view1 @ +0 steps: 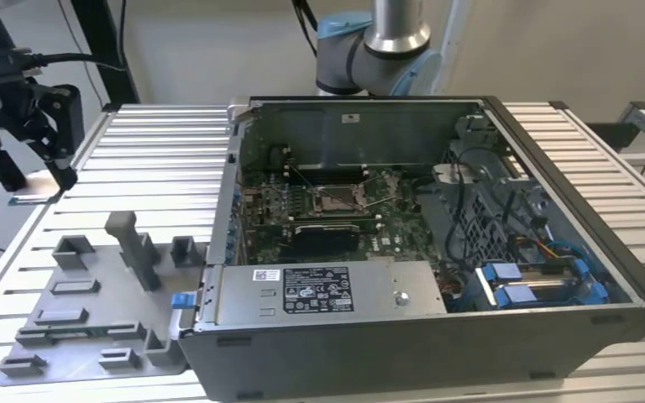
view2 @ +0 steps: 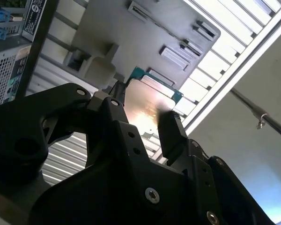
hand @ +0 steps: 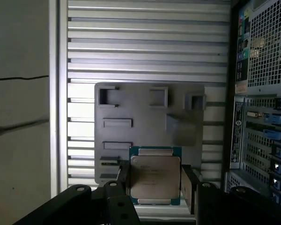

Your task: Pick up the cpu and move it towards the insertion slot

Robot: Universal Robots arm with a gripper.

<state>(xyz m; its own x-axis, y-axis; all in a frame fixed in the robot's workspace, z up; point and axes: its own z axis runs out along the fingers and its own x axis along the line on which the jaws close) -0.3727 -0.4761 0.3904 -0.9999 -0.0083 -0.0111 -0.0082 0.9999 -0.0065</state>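
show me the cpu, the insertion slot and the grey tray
cpu (hand: 155, 180), first wrist view, middle of its metal face
insertion slot (view1: 338, 199), exterior view, greyish centre of the socket
grey tray (view1: 104, 306), exterior view, bare flat base

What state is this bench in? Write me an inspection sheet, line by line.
Surface: slatted metal table, carrying the case and the tray.
Job's things: cpu held clear of the grey tray; insertion slot on the board inside the open computer case, well away from the cpu.
Clutter: grey tray with moulded blocks, at the exterior view's left of the case.
Grippers: gripper shut on the cpu, at the exterior view's far left.
Cables: black cable running to the gripper; coloured wires inside the case.
Surroundings: arm base behind the case; pale wall beyond.
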